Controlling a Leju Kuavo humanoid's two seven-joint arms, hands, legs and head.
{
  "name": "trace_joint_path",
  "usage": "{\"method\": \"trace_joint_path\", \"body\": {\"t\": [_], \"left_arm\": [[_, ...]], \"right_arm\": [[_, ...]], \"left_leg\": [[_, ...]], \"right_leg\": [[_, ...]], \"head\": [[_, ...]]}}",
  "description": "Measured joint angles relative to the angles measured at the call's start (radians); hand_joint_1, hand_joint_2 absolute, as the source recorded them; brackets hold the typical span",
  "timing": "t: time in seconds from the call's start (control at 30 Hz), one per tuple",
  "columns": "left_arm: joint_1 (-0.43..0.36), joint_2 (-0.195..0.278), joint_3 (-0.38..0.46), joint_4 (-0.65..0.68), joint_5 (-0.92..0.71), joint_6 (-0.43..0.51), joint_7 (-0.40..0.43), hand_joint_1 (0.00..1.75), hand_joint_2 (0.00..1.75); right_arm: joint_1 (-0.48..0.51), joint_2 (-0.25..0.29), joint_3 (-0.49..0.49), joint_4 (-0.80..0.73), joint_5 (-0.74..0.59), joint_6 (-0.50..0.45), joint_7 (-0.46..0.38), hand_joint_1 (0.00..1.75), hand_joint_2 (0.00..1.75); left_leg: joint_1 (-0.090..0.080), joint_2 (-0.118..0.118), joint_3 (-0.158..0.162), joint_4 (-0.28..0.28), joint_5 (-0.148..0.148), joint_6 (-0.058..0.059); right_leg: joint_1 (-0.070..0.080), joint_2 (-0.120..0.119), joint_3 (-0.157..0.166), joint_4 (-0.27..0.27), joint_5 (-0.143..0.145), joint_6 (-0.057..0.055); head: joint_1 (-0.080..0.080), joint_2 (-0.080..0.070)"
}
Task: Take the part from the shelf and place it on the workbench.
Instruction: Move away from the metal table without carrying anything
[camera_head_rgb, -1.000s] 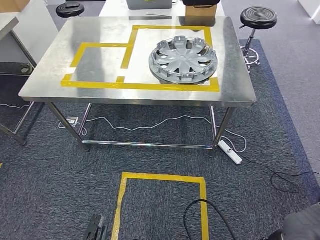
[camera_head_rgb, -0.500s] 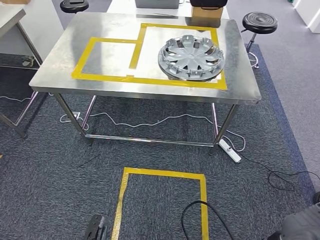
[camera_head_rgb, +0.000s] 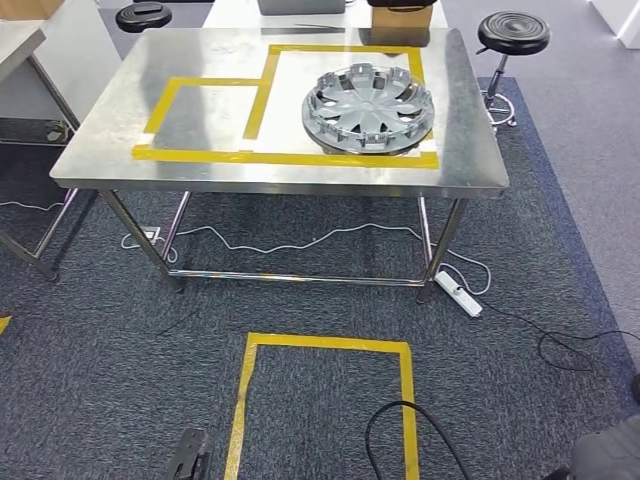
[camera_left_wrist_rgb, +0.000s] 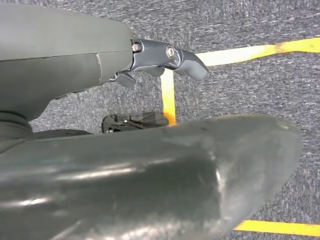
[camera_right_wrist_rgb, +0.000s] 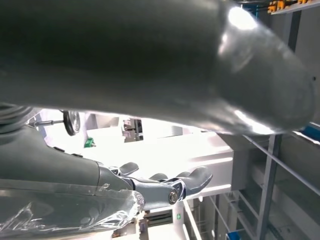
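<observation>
The part, a silver wheel cover (camera_head_rgb: 368, 107), lies flat on the steel workbench (camera_head_rgb: 98, 140), inside the right-hand box of the yellow tape outline (camera_head_rgb: 287, 158). Nothing touches it. My left hand (camera_left_wrist_rgb: 75, 60) hangs over the grey carpet, its dark fingers (camera_left_wrist_rgb: 166, 54) stretched out with nothing in them. The right hand (camera_right_wrist_rgb: 113, 185) also holds nothing, its fingers (camera_right_wrist_rgb: 188, 181) extended against a bright background.
A yellow tape square (camera_head_rgb: 324, 345) marks the carpet in front of the bench, crossed by a black cable (camera_head_rgb: 392, 420). A power strip (camera_head_rgb: 458, 293) lies by the bench's right leg. Black stools (camera_head_rgb: 513, 32) (camera_head_rgb: 142, 16), a cardboard box (camera_head_rgb: 401, 17) and another table (camera_head_rgb: 15, 45) stand around.
The whole picture has swayed sideways and back, so the camera moved. The wheel cover stays in the same place on the workbench.
</observation>
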Motion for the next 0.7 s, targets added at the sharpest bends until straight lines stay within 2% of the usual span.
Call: {"method": "trace_joint_path", "body": {"t": [0.07, 0.1, 0.13, 0.23, 0.3, 0.4, 0.43, 0.47, 0.5, 0.53, 0.6, 0.63, 0.67, 0.7], "left_arm": [[-0.002, 0.001, -0.002, 0.0, -0.003, 0.001, 0.002, 0.0, 0.0], [-0.004, 0.0, -0.003, 0.0, -0.004, 0.001, 0.003, 0.0, 0.0], [-0.005, 0.0, -0.005, 0.0, -0.006, 0.0, 0.004, 0.0, 0.0], [-0.003, -0.001, -0.008, 0.0, -0.011, -0.002, 0.007, 0.0, 0.0], [-0.002, -0.002, -0.009, 0.0, -0.014, -0.003, 0.007, 0.0, 0.0], [0.0, -0.002, -0.009, 0.0, -0.017, -0.003, 0.007, 0.0, 0.0], [0.002, -0.001, -0.009, 0.0, -0.017, -0.002, 0.007, 0.0, 0.0], [0.003, -0.001, -0.009, 0.0, -0.017, -0.002, 0.007, 0.0, 0.0], [0.003, -0.001, -0.009, 0.0, -0.016, -0.001, 0.007, 0.0, 0.0], [0.002, -0.001, -0.009, 0.0, -0.016, -0.001, 0.007, 0.0, 0.0], [0.0, -0.002, -0.01, 0.0, -0.017, -0.001, 0.007, 0.0, 0.0], [-0.001, -0.002, -0.01, 0.0, -0.017, -0.001, 0.007, 0.0, 0.0], [-0.001, -0.002, -0.01, 0.0, -0.017, -0.001, 0.007, 0.0, 0.0], [-0.001, -0.002, -0.01, 0.0, -0.017, -0.001, 0.007, 0.0, 0.0]], "right_arm": [[-0.001, -0.001, 0.003, -0.003, 0.006, 0.0, 0.0, 0.0, 0.0], [-0.001, -0.001, 0.004, -0.006, 0.011, 0.0, 0.0, 0.0, 0.0], [-0.001, -0.002, 0.005, -0.011, 0.016, 0.0, 0.0, 0.0, 0.0], [-0.002, -0.003, 0.008, -0.017, 0.022, 0.0, 0.0, 0.0, 0.0], [-0.002, -0.004, 0.009, -0.017, 0.022, 0.0, 0.0, 0.0, 0.0], [-0.002, -0.005, 0.009, -0.017, 0.025, 0.0, 0.0, 0.0, 0.0], [-0.002, -0.005, 0.009, -0.017, 0.026, 0.0, 0.0, 0.0, 0.0], [-0.002, -0.005, 0.009, -0.017, 0.027, 0.0, 0.0, 0.0, 0.0], [-0.002, -0.005, 0.009, -0.017, 0.027, 0.0, 0.0, 0.0, 0.0], [-0.001, -0.005, 0.009, -0.017, 0.027, 0.0, 0.0, 0.0, 0.0], [0.0, -0.005, 0.009, -0.017, 0.029, 0.0, 0.0, 0.0, 0.0], [0.0, -0.005, 0.009, -0.017, 0.031, 0.0, 0.0, 0.0, 0.0], [0.001, -0.005, 0.009, -0.017, 0.033, 0.0, 0.0, 0.0, 0.0], [0.001, -0.005, 0.009, -0.017, 0.035, 0.0, 0.0, 0.0, 0.0]], "left_leg": [[0.004, -0.001, 0.066, -0.136, 0.066, -0.001], [0.005, -0.002, 0.089, -0.186, 0.083, 0.003], [0.005, -0.004, 0.099, -0.215, 0.089, 0.009], [0.004, -0.011, 0.09, -0.218, 0.09, 0.031], [0.005, -0.016, 0.087, -0.217, 0.098, 0.043], [0.002, -0.024, 0.078, -0.217, 0.105, 0.052], [0.001, -0.028, 0.076, -0.217, 0.106, 0.053], [0.0, -0.034, 0.074, -0.217, 0.107, 0.053], [0.0, -0.042, 0.074, -0.217, 0.109, 0.052], [0.0, -0.052, 0.075, -0.217, 0.11, 0.05], [-0.001, -0.072, 0.071, -0.215, 0.112, 0.043], [0.0, -0.082, 0.067, -0.214, 0.115, 0.037], [0.002, -0.09, 0.062, -0.214, 0.118, 0.03], [0.004, -0.099, 0.058, -0.215, 0.121, 0.023]], "right_leg": [[0.002, 0.001, -0.003, 0.008, 0.001, 0.009], [0.003, 0.001, -0.007, 0.013, 0.001, 0.014], [0.006, 0.0, -0.012, 0.017, 0.002, 0.02], [0.004, -0.005, -0.02, 0.022, 0.003, 0.034], [0.002, -0.007, -0.043, 0.075, -0.038, 0.043], [0.002, -0.006, -0.129, 0.281, -0.144, 0.049], [0.002, -0.006, -0.145, 0.325, -0.159, 0.048], [0.002, -0.005, -0.141, 0.327, -0.153, 0.046], [0.002, -0.001, -0.116, 0.289, -0.131, 0.043], [0.002, 0.01, -0.073, 0.217, -0.097, 0.039], [-0.002, 0.057, 0.005, 0.077, -0.056, 0.032], [-0.003, 0.075, 0.026, 0.038, -0.048, 0.031], [-0.003, 0.082, 0.03, 0.027, -0.05, 0.029], [-0.001, 0.074, 0.03, 0.026, -0.048, 0.027]], "head": [[-0.002, 0.0], [-0.002, 0.0], [-0.003, 0.0], [-0.003, 0.0], [0.001, 0.0], [0.004, 0.0], [0.004, 0.0], [0.004, 0.0], [0.004, 0.0], [0.004, 0.0], [0.004, 0.0], [0.003, 0.0], [0.003, 0.0], [0.003, 0.0]]}}
